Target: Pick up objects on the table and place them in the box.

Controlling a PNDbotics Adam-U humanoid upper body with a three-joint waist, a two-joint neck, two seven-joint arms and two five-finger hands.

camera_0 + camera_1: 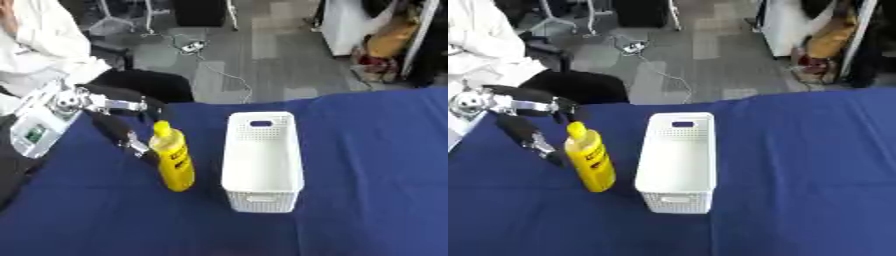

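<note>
A yellow bottle (pixel 173 160) with a yellow cap stands upright on the blue table (pixel 367 165), just left of a white perforated box (pixel 260 201) with nothing showing inside. My left hand (pixel 112 116) comes in from the left and sits right beside the bottle at the height of its upper half. It is open, with the upper fingers (pixel 140 106) stretched toward the cap and the lower one (pixel 131 142) angled down toward the bottle's side. I cannot tell whether it touches the bottle. My right hand shows in neither view.
The table's far edge runs just behind the box and bottle. Beyond it are a black chair (pixel 149 82) and a person in white (pixel 39 45) at the upper left. A cable (pixel 223 72) lies on the floor. Blue cloth stretches right of the box.
</note>
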